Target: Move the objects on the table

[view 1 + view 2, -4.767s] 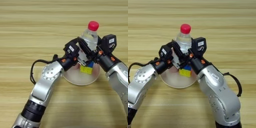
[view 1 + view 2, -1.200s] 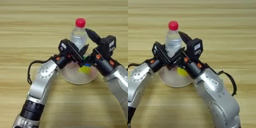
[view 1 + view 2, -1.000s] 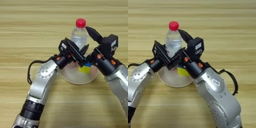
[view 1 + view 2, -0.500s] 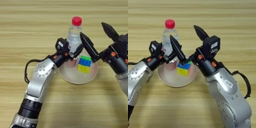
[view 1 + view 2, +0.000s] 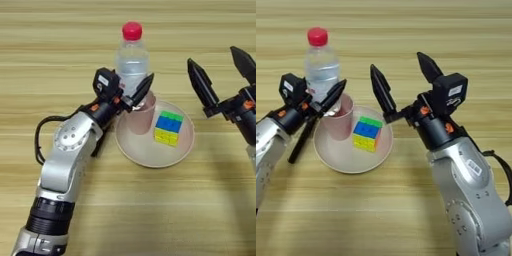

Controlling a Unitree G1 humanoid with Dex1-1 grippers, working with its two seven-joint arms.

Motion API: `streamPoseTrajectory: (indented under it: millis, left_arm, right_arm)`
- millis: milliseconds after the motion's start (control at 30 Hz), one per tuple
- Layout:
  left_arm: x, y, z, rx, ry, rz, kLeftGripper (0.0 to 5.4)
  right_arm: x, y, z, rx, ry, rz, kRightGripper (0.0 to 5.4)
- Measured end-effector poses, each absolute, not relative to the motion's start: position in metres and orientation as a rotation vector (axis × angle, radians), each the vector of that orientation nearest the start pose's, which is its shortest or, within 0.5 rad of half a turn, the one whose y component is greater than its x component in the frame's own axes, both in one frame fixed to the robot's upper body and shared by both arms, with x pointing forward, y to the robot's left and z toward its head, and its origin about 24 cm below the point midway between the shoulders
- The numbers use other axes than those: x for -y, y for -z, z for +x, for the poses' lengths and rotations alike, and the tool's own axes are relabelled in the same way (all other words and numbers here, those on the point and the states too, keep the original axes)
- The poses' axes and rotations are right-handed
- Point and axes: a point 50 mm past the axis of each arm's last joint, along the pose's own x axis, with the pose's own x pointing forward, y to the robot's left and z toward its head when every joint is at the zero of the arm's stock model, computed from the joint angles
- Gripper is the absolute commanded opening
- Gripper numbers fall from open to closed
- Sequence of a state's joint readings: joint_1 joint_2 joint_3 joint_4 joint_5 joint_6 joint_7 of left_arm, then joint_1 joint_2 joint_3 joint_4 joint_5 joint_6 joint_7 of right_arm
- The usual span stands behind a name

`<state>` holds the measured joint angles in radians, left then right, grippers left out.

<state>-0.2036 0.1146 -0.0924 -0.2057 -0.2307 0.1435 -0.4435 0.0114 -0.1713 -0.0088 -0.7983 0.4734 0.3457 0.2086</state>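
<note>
All I get from up here is the table (image 5: 60, 30), a wide light-wood top that fills both eye views edge to edge, so no wall, floor or window shows. Its plank grain runs in horizontal lines, pale honey with darker streaks. The light looks even and soft to me, with faint shadows on the wood and no hard glare.
</note>
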Motion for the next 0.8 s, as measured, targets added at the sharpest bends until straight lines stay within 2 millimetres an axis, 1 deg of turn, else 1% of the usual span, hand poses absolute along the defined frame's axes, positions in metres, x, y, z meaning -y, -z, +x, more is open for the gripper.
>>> streamPoseTrajectory:
  millis: [67, 267, 400, 500, 667, 800]
  left_arm:
    - [-0.111, -0.128, 0.272, 0.26, 0.626, -0.053, 3.13]
    - [-0.121, -0.129, 0.274, 0.264, 0.584, -0.043, 3.13]
    - [-0.133, -0.131, 0.276, 0.269, 0.534, -0.037, 3.13]
    - [-0.144, -0.13, 0.278, 0.264, 0.49, -0.033, 3.13]
    - [-0.151, -0.13, 0.278, 0.264, 0.459, -0.031, 3.13]
    - [-0.163, -0.125, 0.28, 0.252, 0.411, -0.031, 3.13]
  right_arm:
    - [0.137, -0.185, 0.204, 0.436, -0.472, 0.186, 5.4]
    - [0.151, -0.175, 0.214, 0.413, -0.362, 0.156, 5.4]
    - [0.158, -0.169, 0.22, 0.4, -0.314, 0.149, 5.4]
    - [0.161, -0.166, 0.222, 0.399, -0.291, 0.147, 5.4]
    - [0.163, -0.164, 0.225, 0.402, -0.273, 0.147, 5.4]
    - [0.164, -0.162, 0.228, 0.407, -0.259, 0.137, 5.4]
